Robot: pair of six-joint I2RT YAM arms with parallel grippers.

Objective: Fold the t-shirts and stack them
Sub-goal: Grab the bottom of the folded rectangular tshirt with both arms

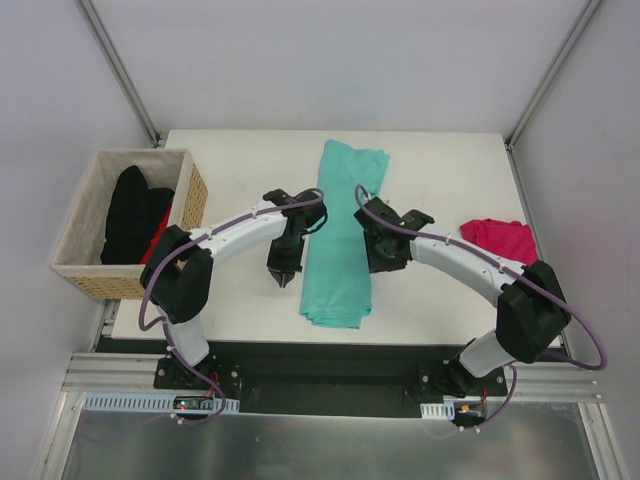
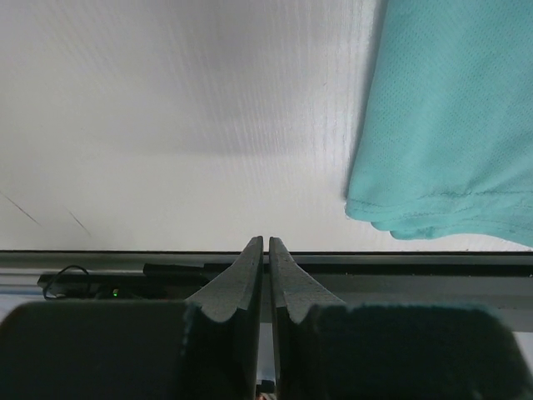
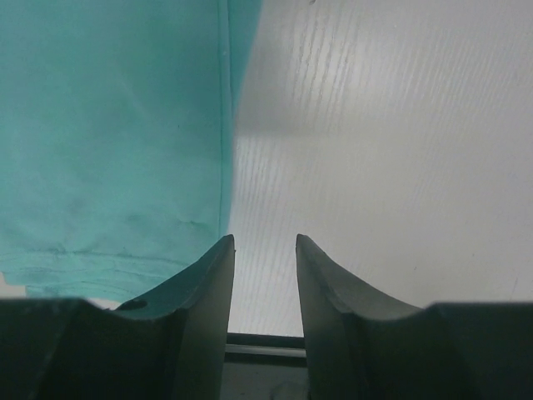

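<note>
Between my left fingers (image 2: 250,275): nothing, pads pressed together. The left gripper (image 2: 266,243) hangs over bare table (image 2: 166,125), just left of the teal t-shirt (image 2: 450,125). Right gripper (image 3: 265,242): fingers apart, empty, just right of that shirt's long edge. Teal t-shirt: long strip, mid-table, lying from near the far edge toward the near edge. Pink t-shirt (image 1: 497,240): folded at the right edge. Step, as I judge: halving the strip. Part the left fingers, pinch both near-hem corners through every layer, lift level.
</note>
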